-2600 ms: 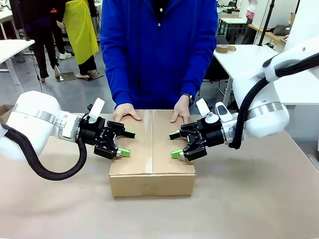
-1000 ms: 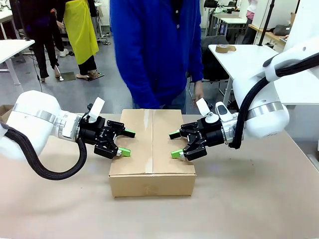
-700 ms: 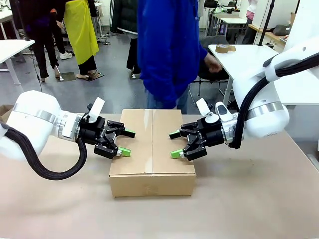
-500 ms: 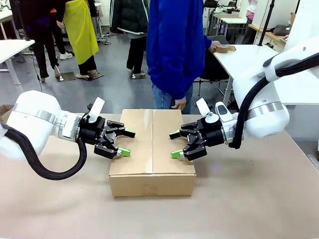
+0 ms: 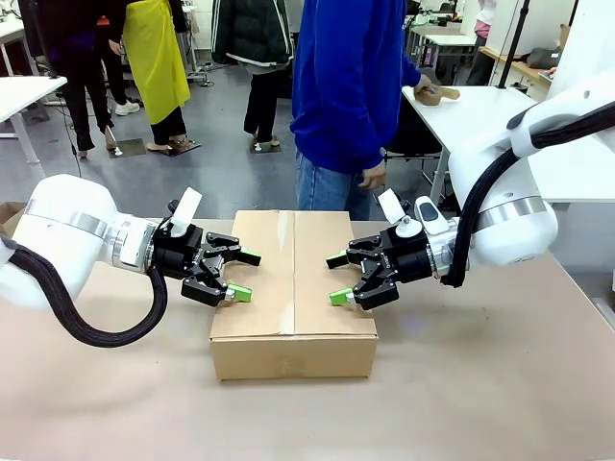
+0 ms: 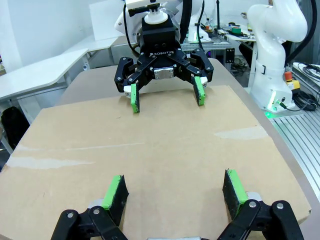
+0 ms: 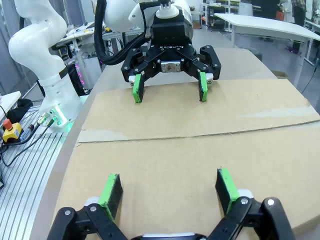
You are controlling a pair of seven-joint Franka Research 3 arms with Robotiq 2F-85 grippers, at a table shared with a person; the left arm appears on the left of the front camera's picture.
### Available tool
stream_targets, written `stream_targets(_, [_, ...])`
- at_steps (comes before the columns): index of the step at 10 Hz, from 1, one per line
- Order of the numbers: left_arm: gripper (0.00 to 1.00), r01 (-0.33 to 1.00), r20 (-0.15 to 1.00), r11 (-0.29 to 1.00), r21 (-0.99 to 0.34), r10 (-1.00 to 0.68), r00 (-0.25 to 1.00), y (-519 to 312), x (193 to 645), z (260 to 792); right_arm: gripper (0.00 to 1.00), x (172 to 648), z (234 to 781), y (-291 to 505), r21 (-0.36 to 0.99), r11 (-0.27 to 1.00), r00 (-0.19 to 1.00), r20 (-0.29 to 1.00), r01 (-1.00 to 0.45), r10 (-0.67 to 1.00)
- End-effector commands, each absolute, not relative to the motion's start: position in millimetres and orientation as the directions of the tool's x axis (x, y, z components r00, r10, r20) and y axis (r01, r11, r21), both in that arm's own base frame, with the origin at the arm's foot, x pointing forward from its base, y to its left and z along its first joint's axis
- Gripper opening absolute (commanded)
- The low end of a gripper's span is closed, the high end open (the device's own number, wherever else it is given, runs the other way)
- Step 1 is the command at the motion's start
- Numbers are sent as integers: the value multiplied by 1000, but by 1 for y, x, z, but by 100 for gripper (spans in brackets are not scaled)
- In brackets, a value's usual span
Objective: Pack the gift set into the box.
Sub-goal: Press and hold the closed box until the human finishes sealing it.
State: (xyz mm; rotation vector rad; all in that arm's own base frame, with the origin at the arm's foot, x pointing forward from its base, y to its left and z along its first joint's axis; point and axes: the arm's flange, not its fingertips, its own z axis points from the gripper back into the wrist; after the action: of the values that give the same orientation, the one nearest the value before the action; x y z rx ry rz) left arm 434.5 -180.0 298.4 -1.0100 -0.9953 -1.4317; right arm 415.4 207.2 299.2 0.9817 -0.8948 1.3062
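Person [image 5: 351,86] stepped aside; both hands, left [image 5: 236,276] and right [image 5: 338,279], spread over closed box [image 5: 293,288].

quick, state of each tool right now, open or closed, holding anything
Left tool: open, holding nothing, over the box.
Right tool: open, holding nothing, over the box.

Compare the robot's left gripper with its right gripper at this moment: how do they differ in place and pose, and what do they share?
The left gripper reaches in over the box's left flap, pointing toward the middle; the right gripper reaches over the right flap, pointing back at it. Both are open, hold nothing, and hang low over the closed flaps.
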Motion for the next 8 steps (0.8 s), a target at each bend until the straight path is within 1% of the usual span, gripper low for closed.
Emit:
stream_targets(1, [100,996,955,-80,45,-290,-66,-180,433,296,100,415,298,208,73,11,72,935,-997,348])
stream_targets(8, [100,996,955,-80,45,-290,-66,-180,433,296,100,415,298,208,73,11,72,935,-997,348])
